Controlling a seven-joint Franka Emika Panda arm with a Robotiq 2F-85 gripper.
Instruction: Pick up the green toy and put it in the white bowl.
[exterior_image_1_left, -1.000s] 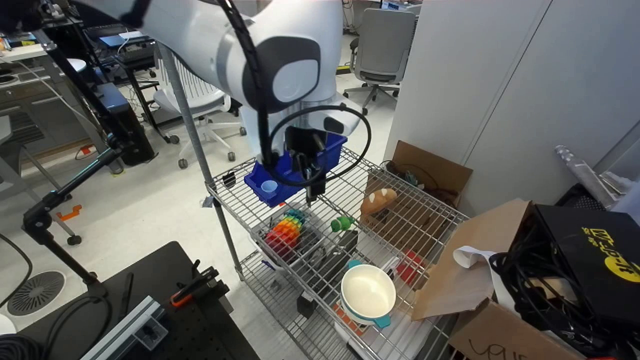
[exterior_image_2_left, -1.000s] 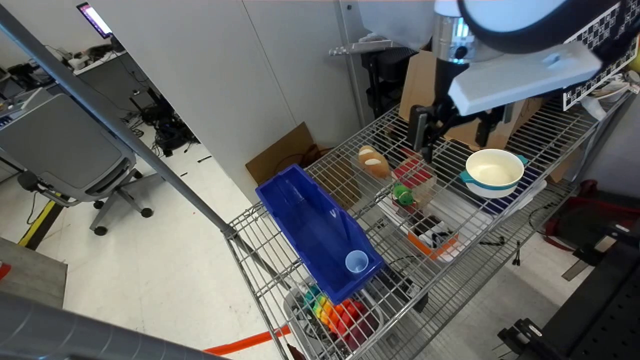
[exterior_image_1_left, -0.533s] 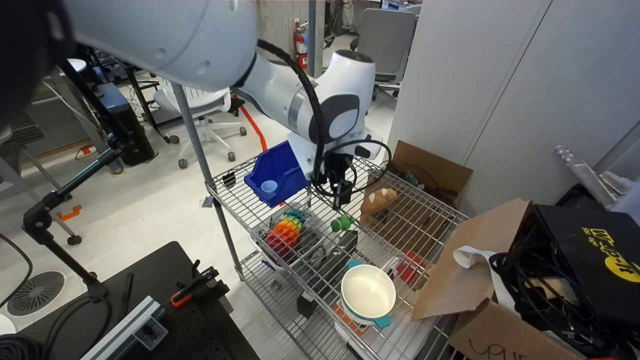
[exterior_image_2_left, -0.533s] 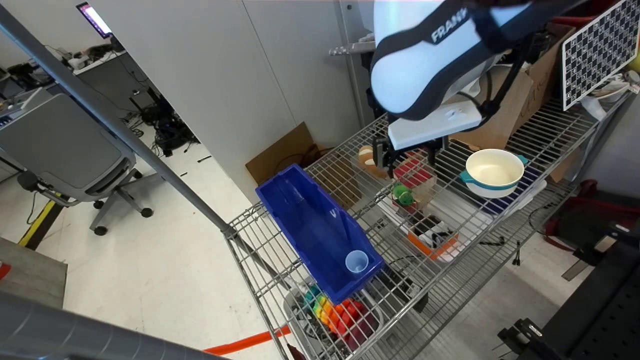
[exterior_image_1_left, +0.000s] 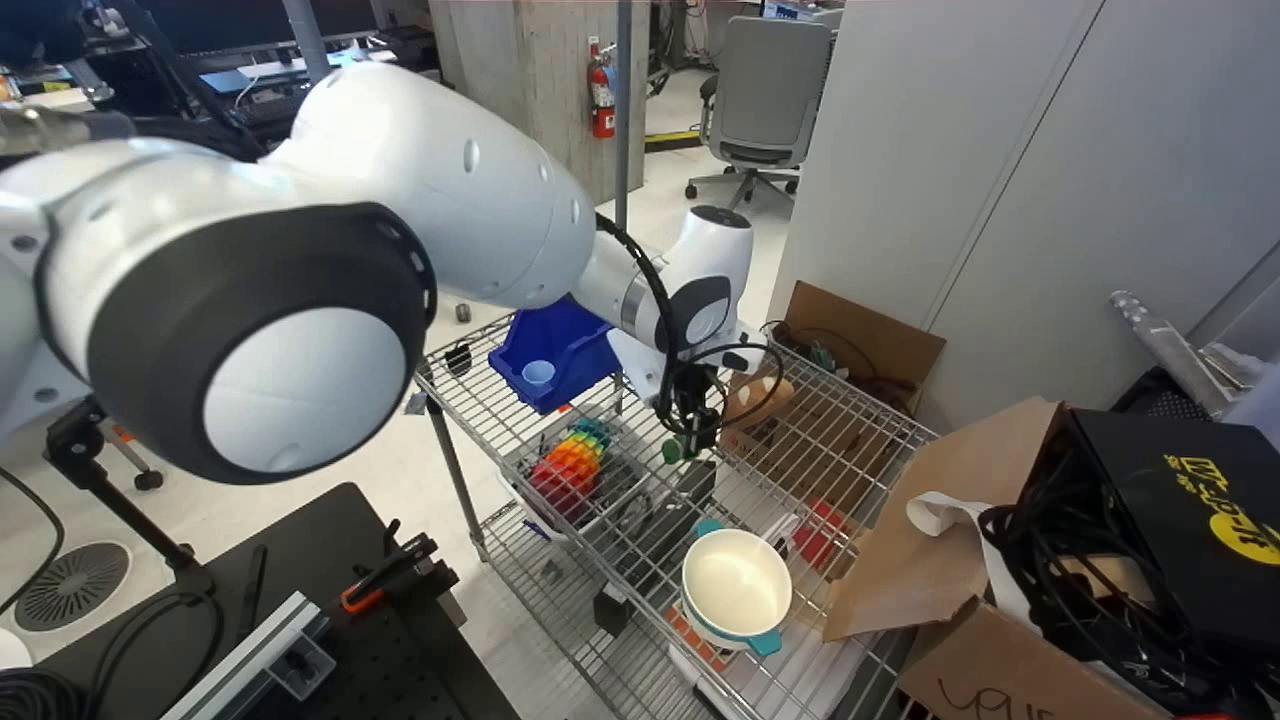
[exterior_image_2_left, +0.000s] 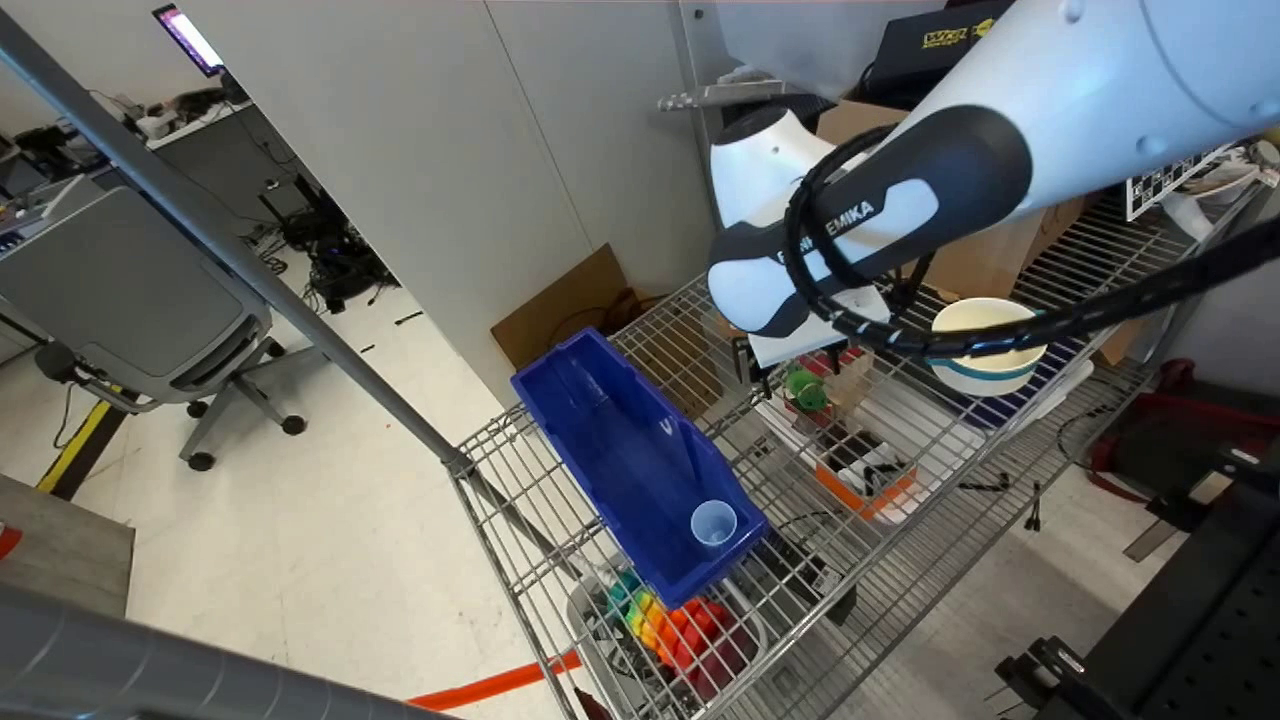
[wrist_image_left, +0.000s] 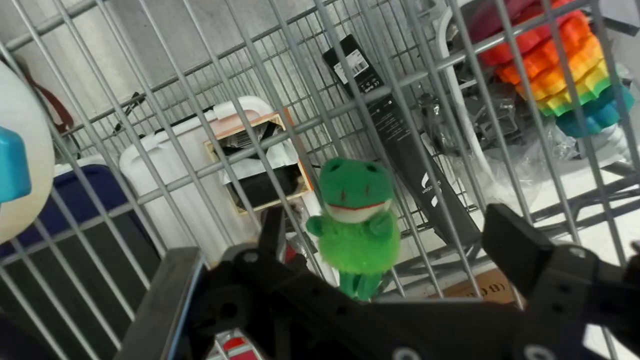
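The green toy is a small plush frog (wrist_image_left: 357, 225) lying on the wire shelf, face up to the wrist camera. It shows partly hidden behind the gripper in an exterior view (exterior_image_1_left: 674, 450) and below the fingers in an exterior view (exterior_image_2_left: 806, 390). My gripper (wrist_image_left: 392, 236) is open and empty, just above the frog, which lies between the fingers but nearer one of them. The gripper also shows in an exterior view (exterior_image_1_left: 697, 428). The white bowl (exterior_image_1_left: 737, 582) with teal handles stands on the same shelf, partly behind a cable in an exterior view (exterior_image_2_left: 972, 316).
A blue bin (exterior_image_1_left: 550, 345) holding a light blue cup (exterior_image_2_left: 713, 523) stands on the shelf. A bread-like toy (exterior_image_1_left: 760, 398) lies beside the gripper. An open cardboard box (exterior_image_1_left: 930, 560) borders the bowl's side. A multicoloured toy (wrist_image_left: 560, 65) lies below the wire shelf.
The arm has moved from high above the shelf toward the frog and come down, bringing the gripper just above it. The frog and the bowl have not moved.
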